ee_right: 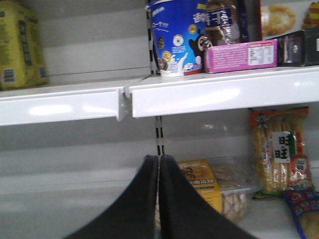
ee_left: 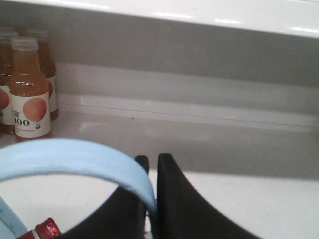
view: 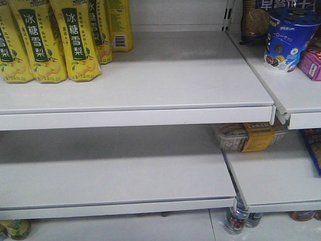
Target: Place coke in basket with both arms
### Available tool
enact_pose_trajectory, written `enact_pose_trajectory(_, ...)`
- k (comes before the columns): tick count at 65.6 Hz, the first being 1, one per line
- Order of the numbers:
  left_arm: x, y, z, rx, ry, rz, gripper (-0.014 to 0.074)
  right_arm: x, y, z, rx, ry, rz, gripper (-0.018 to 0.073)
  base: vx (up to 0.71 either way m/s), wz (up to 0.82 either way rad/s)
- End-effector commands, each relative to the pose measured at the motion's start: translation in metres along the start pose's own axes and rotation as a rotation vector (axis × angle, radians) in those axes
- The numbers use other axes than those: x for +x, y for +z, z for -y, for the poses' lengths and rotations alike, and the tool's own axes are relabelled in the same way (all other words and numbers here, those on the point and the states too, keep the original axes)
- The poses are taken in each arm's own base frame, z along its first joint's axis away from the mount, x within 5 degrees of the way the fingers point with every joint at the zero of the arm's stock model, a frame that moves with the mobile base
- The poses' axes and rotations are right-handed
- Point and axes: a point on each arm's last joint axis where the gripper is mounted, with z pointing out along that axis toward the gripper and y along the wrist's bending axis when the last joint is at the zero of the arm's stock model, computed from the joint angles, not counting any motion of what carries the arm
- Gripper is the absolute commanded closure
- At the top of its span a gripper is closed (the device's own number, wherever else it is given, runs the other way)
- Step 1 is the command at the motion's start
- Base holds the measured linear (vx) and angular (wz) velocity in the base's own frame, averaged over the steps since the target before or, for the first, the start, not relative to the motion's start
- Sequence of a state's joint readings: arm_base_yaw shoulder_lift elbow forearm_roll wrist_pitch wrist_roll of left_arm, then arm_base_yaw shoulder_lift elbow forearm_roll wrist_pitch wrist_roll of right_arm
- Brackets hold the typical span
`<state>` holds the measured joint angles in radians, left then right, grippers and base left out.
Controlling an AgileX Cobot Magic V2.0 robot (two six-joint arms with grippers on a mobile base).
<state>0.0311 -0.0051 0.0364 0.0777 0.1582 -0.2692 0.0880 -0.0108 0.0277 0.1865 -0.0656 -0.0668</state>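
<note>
Blue basket handle (ee_left: 75,162) pinched in left claw (ee_left: 152,172).

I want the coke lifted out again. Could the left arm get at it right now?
Probably not: the left gripper is shut on the basket handle, so it would have to let go first. The coke sits low, just beside it.

- White upper shelf (view: 165,85): carries yellow pear-drink bottles (view: 75,37) at left rear.
- Adjoining right shelf (view: 296,95): bears a blue cookie tub (view: 287,37).
- Lower right shelf (view: 276,173): holds a clear biscuit box (view: 246,136).
</note>
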Motion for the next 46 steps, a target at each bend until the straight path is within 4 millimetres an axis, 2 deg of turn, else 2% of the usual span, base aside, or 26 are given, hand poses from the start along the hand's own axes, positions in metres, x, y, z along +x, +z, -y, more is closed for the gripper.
enact_pose_trajectory(1,-0.015,-0.003,0.004,0.033,0.100,0.169,0.0603,-0.002,-0.001,0.002,0.033,0.031,0.061,0.0564,0.00,0.00)
enact_pose_trajectory(16,-0.015,-0.003,0.004,0.033,0.100,0.169,0.0603,0.019,-0.003,0.004,0.057,0.046,-0.170,0.0564,0.00,0.00)
enact_pose_trajectory(46,-0.015,-0.003,0.004,0.033,0.100,0.169,0.0603,0.010,-0.002,0.003,0.044,0.004,-0.075,0.0564,0.00,0.00)
